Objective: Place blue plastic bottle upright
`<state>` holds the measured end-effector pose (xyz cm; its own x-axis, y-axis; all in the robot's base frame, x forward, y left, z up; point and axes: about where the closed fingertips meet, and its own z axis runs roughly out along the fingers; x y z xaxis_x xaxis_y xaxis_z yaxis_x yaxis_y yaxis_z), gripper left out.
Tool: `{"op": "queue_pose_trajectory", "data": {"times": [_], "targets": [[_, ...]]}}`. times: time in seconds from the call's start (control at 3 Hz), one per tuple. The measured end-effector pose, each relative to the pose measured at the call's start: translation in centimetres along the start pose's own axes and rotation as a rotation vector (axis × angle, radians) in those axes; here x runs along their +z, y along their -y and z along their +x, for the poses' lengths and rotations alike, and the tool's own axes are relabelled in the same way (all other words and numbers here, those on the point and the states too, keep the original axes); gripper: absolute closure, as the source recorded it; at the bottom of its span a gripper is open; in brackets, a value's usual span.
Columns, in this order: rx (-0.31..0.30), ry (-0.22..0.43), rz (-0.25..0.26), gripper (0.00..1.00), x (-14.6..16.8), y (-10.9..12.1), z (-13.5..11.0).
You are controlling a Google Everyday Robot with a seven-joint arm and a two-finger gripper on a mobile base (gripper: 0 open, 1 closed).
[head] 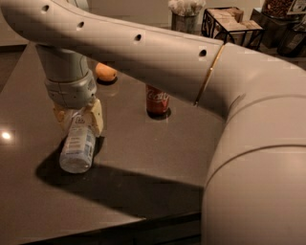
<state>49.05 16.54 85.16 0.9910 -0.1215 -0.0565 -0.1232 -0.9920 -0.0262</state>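
The blue plastic bottle (76, 147) is clear and pale bluish with a white and light-blue label. It lies on its side on the dark table (143, 153), base toward the camera, cap end hidden under the gripper. My gripper (78, 119) points down over the bottle's upper end. Its cream fingers (96, 120) are on both sides of the bottle, closing but not yet shut on it. The bottle still rests on the table.
A red Coca-Cola can (157, 101) stands upright right of the gripper. An orange fruit (106, 72) lies behind it. My large arm (201, 72) spans the view. A cup (185, 10) and a wire basket (230, 21) stand at the back. The table's front edge (119, 225) is near.
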Motion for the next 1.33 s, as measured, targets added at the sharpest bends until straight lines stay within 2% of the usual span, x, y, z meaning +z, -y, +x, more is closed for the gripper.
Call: {"op": "queue_pose_trajectory", "data": {"times": [0.33, 0.67, 1.0, 1.33], "targets": [[0.0, -0.021, 0.023, 0.75, -1.2, 0.0, 0.5], [-0.022, -0.048, 0.092, 0.98, -3.9, -0.6, 0.9], [-0.104, -0.093, 0.186, 1.0, -7.7, -1.4, 1.2], [-0.103, -0.1, 0.198, 1.0, -7.8, -1.1, 1.3]]}}
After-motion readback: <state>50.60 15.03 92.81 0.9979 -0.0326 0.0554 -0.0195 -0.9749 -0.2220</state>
